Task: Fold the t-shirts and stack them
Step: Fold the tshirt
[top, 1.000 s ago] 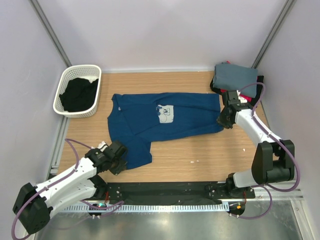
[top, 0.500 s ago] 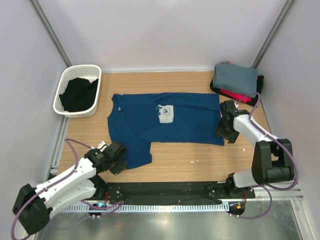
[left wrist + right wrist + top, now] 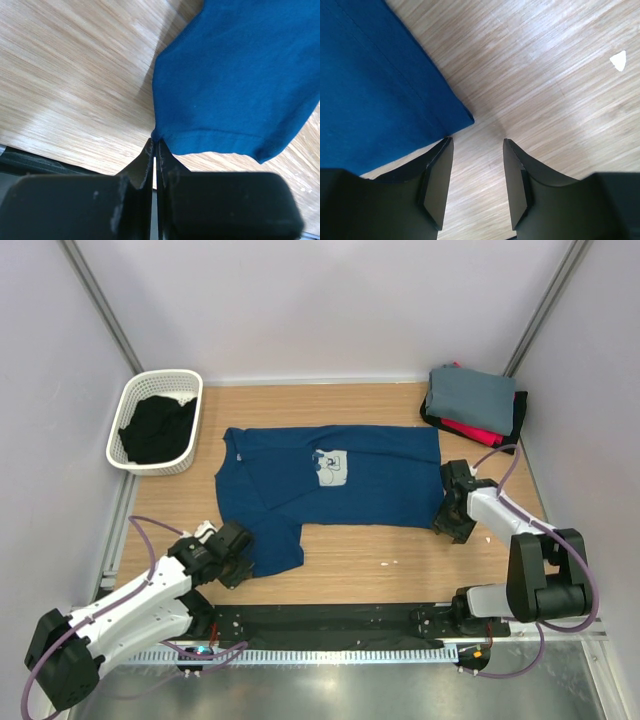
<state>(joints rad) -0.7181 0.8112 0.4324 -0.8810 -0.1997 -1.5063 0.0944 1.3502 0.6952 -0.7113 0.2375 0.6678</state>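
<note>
Navy t-shirt (image 3: 330, 485) lies spread mid-worktop (image 3: 400, 555), pale chest print (image 3: 332, 466) facing up, one flap reaching down toward 7 o'clock.

My left gripper (image 3: 154, 144) sits at that flap's 7 o'clock corner. Its jaws are pressed together and its tips touch the hem corner. I cannot tell whether any cloth is nipped between them.

My right gripper (image 3: 477, 145) is low at the shirt's 4 o'clock corner, jaws apart with bare wood between them. The cloth corner lies just beyond the gap at 12 o'clock.

Folded stack (image 3: 472, 395), grey over red over black, rests at the worktop's 2 o'clock corner, clear of the shirt.

White basket (image 3: 165, 376) at 10 o'clock holds black cloth (image 3: 158, 430).
</note>
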